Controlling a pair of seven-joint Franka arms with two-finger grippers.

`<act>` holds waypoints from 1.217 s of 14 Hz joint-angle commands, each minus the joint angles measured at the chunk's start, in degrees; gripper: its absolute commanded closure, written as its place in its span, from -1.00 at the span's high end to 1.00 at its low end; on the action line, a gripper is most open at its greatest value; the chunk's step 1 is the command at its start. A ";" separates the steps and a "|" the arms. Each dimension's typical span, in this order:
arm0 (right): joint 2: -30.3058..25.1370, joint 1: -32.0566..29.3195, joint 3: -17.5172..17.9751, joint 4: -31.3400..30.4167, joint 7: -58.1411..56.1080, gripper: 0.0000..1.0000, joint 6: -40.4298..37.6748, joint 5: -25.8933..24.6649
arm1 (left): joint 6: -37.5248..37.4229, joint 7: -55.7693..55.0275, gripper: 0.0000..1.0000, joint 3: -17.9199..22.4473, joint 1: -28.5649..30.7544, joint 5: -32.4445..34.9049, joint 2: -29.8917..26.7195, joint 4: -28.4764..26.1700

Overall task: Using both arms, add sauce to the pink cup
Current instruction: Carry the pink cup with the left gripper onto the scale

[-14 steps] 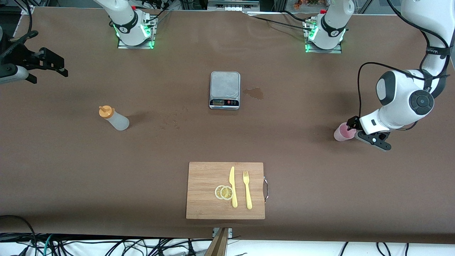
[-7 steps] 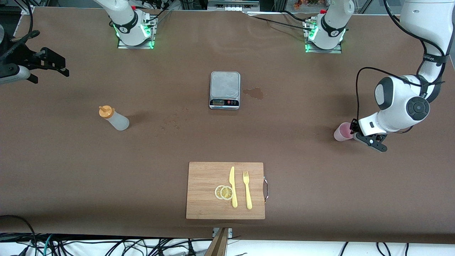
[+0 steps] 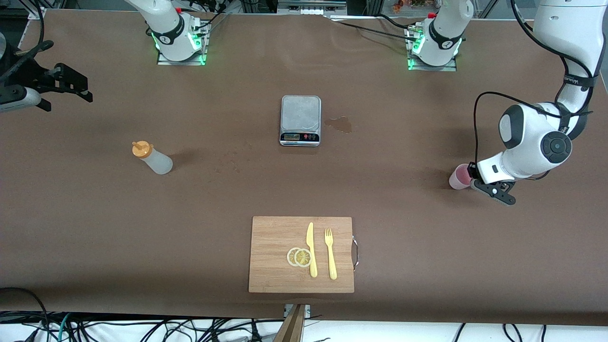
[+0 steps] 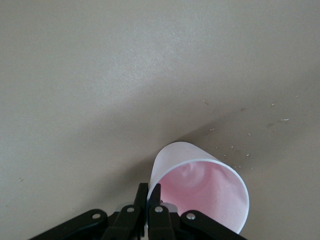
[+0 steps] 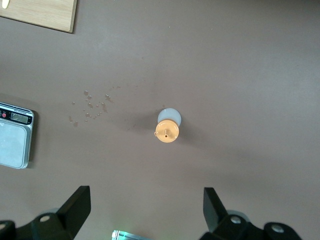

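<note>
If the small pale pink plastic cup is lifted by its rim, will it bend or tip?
The small pale pink plastic cup looks thin-walled and empty, so probably light and easily squeezed. The left gripper pinches only one wall of the rim, so the cup may tilt when lifted.

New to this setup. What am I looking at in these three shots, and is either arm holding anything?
Two white robot arms are bolted along one edge of a brown table, each ending in a black two-finger gripper.

The wide shot comes from a high camera facing the robots. The other two come from cameras on the arms' wrists, looking down past the jaws.

The left gripper has its jaws shut on the rim of the pink cup, which stands at the left arm's end of the table. The right gripper is open and holds nothing; it hangs high over the sauce bottle, orange cap up.

Also on the table: a kitchen scale beside a small wet spot, and, nearer the front camera, a wooden board carrying lemon slices, a knife and a fork.
</note>
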 commanded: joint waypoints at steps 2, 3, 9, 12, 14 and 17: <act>0.20 -0.07 0.10 0.76 0.33 1.00 0.00 -0.45 | -5.06 -2.43 -1.00 -2.38 -0.25 0.22 -0.97 4.46; 0.20 -0.24 0.10 0.76 0.33 1.00 0.00 -0.45 | -8.92 -4.35 -1.00 -3.96 -0.51 0.22 -0.89 6.57; 0.56 -0.42 0.01 0.67 0.24 1.00 -0.70 -0.54 | -17.57 -34.55 -1.00 -20.82 -2.44 0.22 -1.51 9.32; 0.91 -0.42 0.01 0.50 -0.11 1.00 -0.88 -0.54 | -17.31 -47.85 -1.00 -25.06 -7.52 0.14 -1.15 9.49; 1.00 -0.24 0.01 0.50 0.15 1.00 -0.88 -0.54 | -16.35 -55.32 -1.00 -28.04 -11.74 -1.88 -1.24 9.49; 1.17 -0.50 0.01 0.32 -0.11 1.00 -2.01 -0.54 | -12.84 -64.03 -1.00 -30.78 -17.63 -1.89 -1.07 9.41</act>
